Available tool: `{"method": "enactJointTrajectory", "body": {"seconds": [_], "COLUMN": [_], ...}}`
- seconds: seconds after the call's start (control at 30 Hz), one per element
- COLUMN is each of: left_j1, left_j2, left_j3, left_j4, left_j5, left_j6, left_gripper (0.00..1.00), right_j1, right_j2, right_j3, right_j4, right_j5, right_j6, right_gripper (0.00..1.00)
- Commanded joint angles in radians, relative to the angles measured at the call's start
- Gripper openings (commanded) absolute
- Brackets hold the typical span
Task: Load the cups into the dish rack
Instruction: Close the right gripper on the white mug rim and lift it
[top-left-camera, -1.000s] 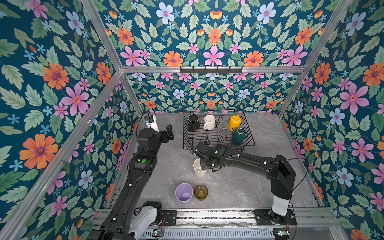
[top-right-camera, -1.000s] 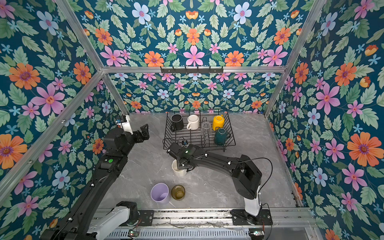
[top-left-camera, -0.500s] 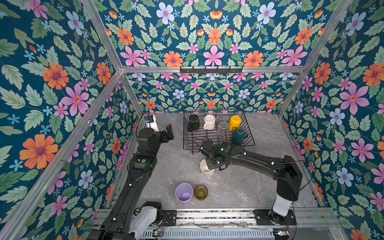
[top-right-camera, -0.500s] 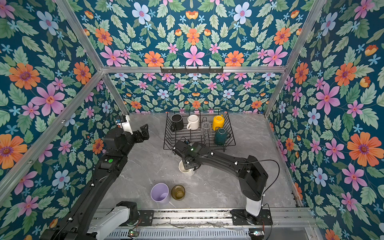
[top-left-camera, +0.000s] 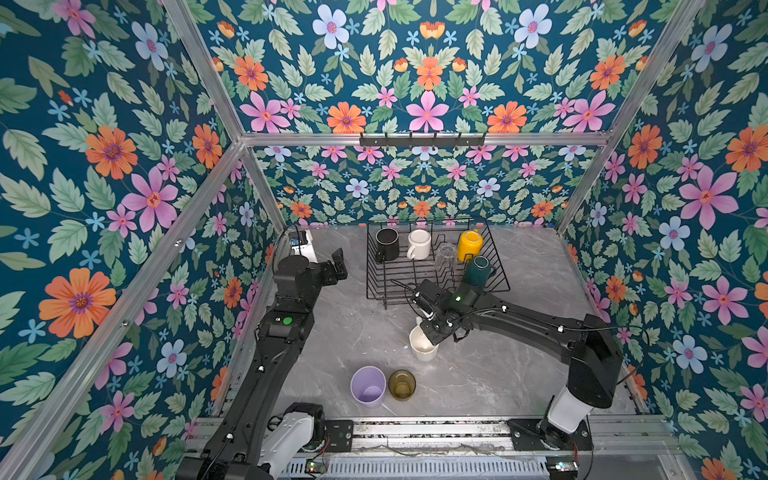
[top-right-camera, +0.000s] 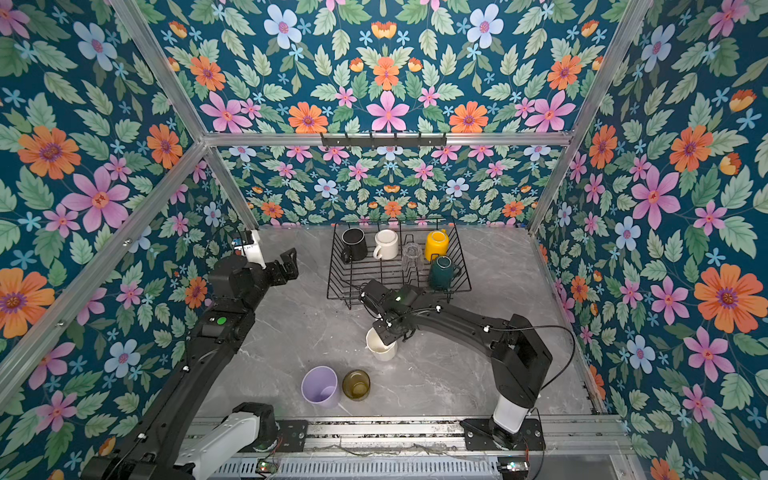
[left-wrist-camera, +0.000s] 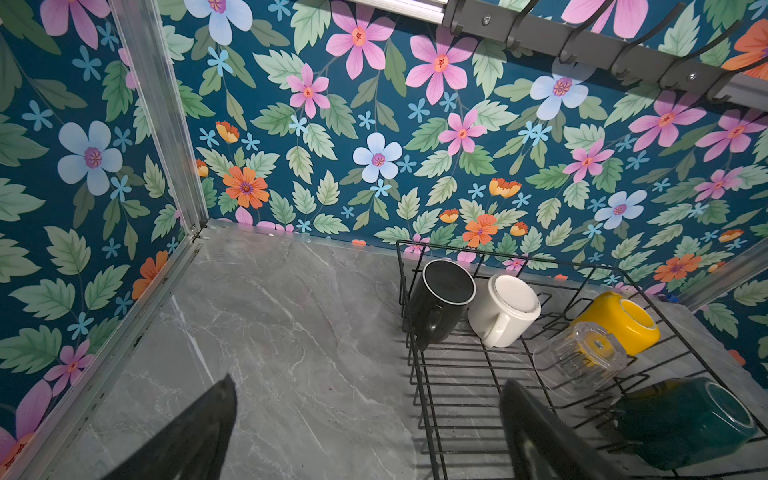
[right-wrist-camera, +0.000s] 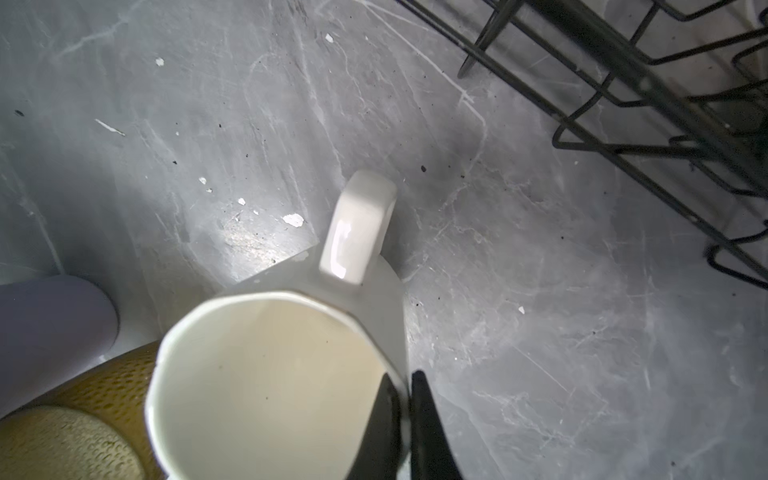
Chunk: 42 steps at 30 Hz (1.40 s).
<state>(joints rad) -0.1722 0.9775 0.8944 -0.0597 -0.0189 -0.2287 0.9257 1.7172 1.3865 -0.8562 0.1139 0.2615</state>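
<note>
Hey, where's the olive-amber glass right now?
In both top views the olive-amber glass stands on the table near the front edge, immediately right of the lilac tumbler, outside the dish rack.

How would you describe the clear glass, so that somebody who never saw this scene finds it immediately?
Look at the black wire dish rack at the back of the grey table. Inside it, the clear glass sits between the white mug and the yellow mug. It is the only see-through cup there; every neighbour is opaque.
</note>
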Motion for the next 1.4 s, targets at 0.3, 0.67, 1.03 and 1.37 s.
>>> {"method": "enactJointTrajectory", "body": {"seconds": [0.3, 0.67, 1.03, 1.37], "left_j1": [0.002, 0.003, 0.005, 0.005], "left_j2": [0.004, 0.001, -0.004, -0.011], "left_j3": [0.003, 0.003, 0.003, 0.000], "left_j4": [0.015, 0.014, 0.012, 0.011], "left_j5": [0.010, 0.007, 0.008, 0.007], "left_j6": [0.001, 0.000, -0.001, -0.001], "left_gripper": [1.00, 1.00, 1.00, 1.00], "right_j1": [-0.028, -0.029, 0.069, 0.097], "right_j2": [0.018, -0.018, -0.163, -0.177], "right_j3": [0.018, 0.108, -0.011, -0.088], "right_j4": [0.001, -0.172, -0.228, -0.060], "right_j5": [-0.033, 0.016, 0.056, 0.044], "right_j6": [0.029, 0.337, 0.808, 0.975], "right_gripper": [0.39, 0.52, 0.54, 0.55]}}
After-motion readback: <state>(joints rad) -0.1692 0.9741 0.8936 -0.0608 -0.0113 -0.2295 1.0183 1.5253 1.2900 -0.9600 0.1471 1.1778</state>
